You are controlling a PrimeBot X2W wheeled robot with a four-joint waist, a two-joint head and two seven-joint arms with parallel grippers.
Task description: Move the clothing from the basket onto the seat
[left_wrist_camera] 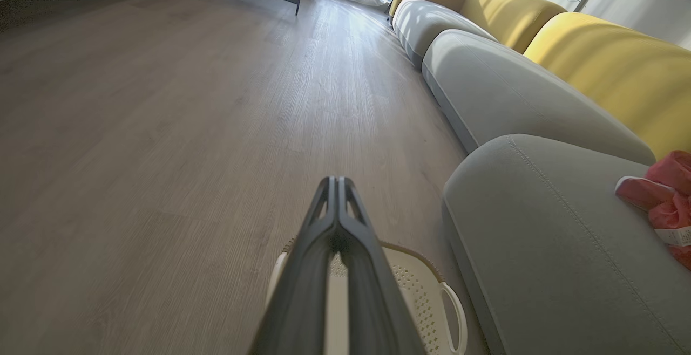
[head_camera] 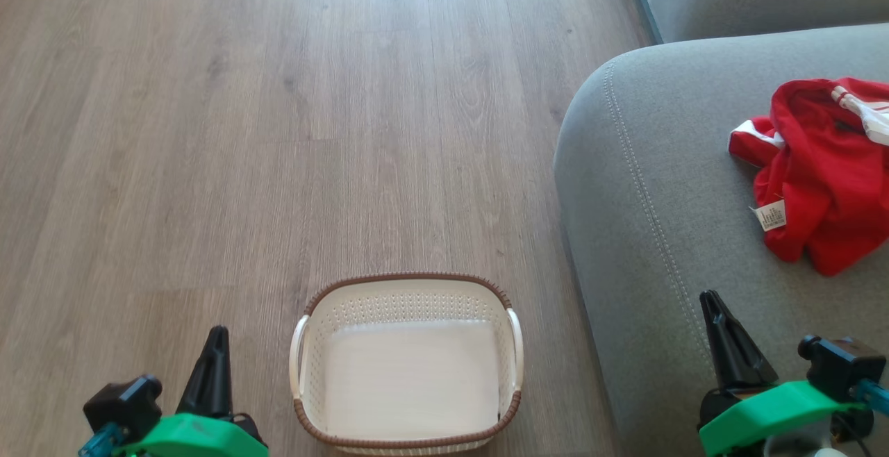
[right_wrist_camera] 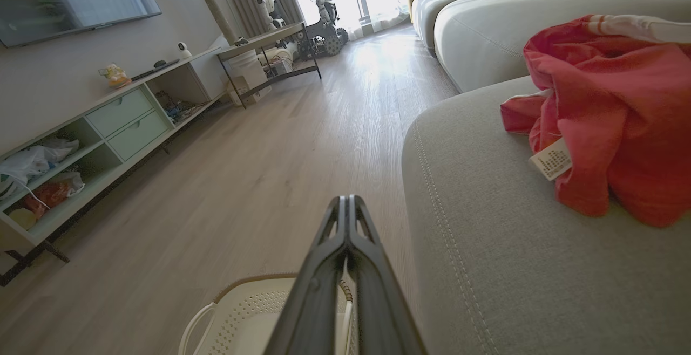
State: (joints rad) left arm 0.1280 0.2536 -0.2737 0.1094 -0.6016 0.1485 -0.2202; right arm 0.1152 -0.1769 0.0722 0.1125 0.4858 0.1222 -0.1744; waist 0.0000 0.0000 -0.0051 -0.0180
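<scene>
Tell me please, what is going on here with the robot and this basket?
Nothing is being handled at this moment. The basket stands empty on the wooden floor, beside the grey seat. The red clothing lies in a heap on the seat. The left end effector and the right end effector are both shut and hold nothing. The task does not look done yet.

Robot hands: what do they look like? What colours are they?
The left hand and right hand each have two long black fingers that taper to a point, with slim cut-out slots near the tips. Behind each hand sits a bright green cover, a black box and a small blue piece.
</scene>
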